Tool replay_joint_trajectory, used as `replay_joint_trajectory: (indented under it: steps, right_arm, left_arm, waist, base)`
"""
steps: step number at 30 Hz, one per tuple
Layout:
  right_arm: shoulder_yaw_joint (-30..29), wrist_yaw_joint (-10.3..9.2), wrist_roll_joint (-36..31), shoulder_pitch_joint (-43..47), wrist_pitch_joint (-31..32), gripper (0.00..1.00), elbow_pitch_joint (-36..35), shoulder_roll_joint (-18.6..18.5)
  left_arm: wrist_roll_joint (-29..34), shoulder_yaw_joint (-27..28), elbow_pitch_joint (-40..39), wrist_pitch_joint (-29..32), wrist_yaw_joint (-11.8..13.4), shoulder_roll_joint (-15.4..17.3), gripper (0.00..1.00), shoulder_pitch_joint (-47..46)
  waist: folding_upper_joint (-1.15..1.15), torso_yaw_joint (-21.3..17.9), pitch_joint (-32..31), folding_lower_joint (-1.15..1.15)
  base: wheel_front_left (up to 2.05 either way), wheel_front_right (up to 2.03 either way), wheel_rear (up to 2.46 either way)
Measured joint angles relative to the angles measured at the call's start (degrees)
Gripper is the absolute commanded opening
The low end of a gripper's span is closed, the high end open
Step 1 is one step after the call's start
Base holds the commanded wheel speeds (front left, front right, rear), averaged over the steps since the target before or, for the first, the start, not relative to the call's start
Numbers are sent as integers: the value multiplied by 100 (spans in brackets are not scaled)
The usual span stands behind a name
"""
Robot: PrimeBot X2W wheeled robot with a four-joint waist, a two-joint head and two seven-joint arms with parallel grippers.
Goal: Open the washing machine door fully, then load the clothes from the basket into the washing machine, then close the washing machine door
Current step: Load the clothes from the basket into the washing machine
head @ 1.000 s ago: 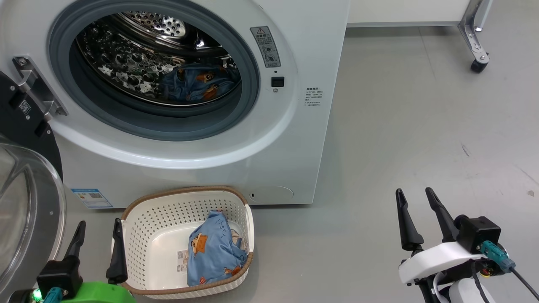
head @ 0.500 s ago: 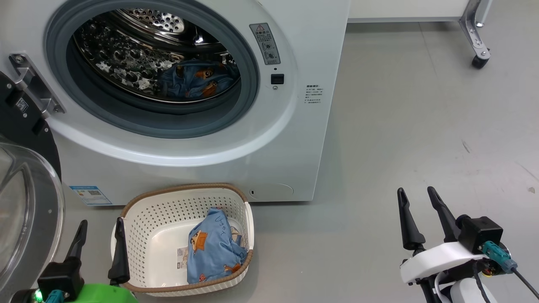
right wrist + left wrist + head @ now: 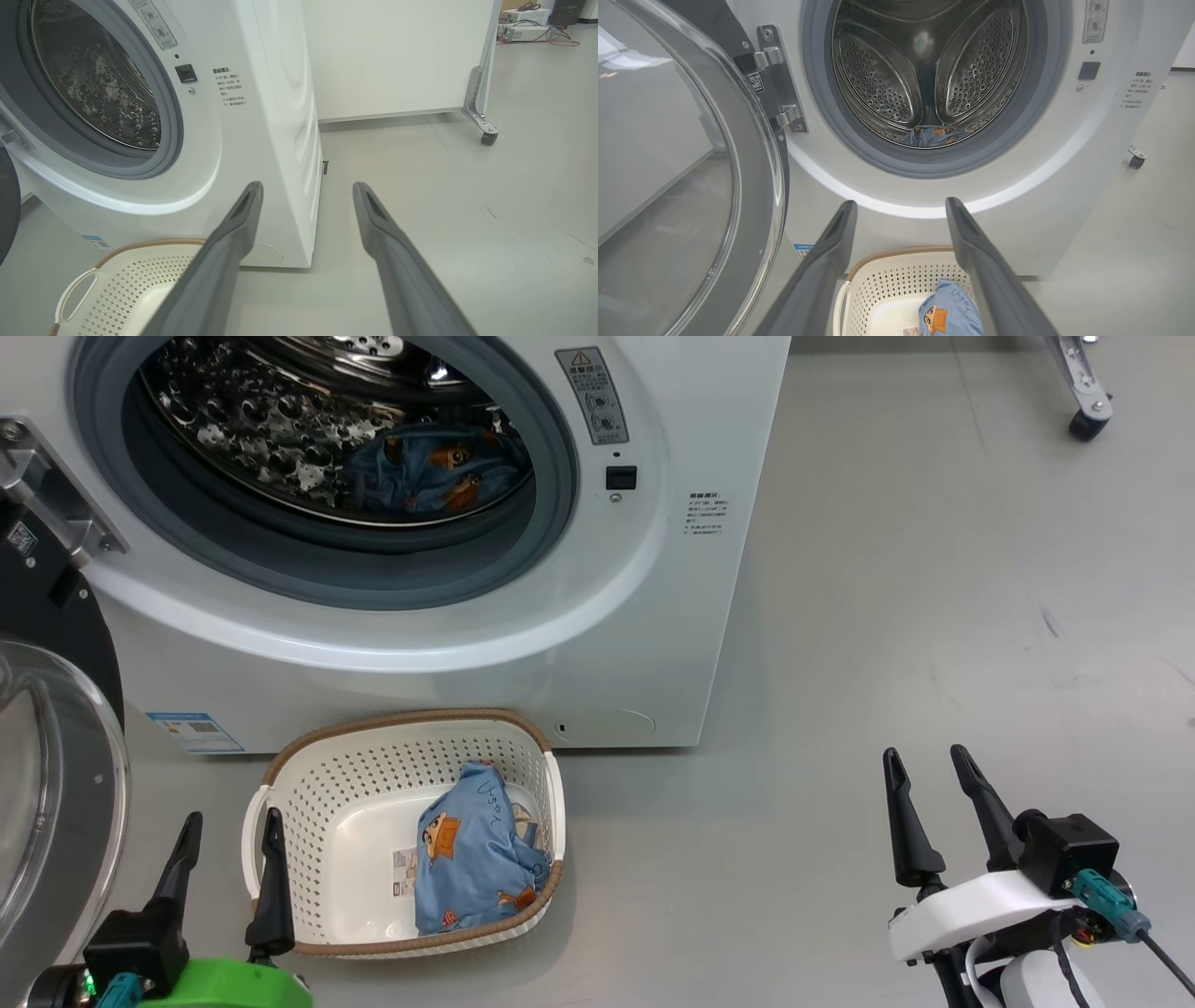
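Left gripper [image 3: 233, 817] and right gripper [image 3: 925, 752] wide, empty; clothes [image 3: 471, 873] lie in the basket [image 3: 401, 719].
The left one hangs by the near-left rim: reaching in, a finger could hook it and drag the basket, or bump the open door [image 3: 56, 784].

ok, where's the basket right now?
In the head view the basket sits on the floor at lower left, in front of the washing machine, beside the left gripper, with one blue garment inside.
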Motion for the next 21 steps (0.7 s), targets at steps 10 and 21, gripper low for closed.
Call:
replay_joint_trajectory:
  steps: [10,21]
  right_arm:
    - [16,-44,-37,-81,0,100,-136,0]
    - [34,-71,-45,-461,0,100,-232,-1]
  left_arm:
    - [-8,-13,-62,0,-97,-43,100,-345]
    - [-26,-123,254,0,-298,-134,100,-1080]
  waist:
    - [0,-21,594,0]
    - [0,-116,1454,0]
  base:
    - [0,0,0]
    - [0,0,0]
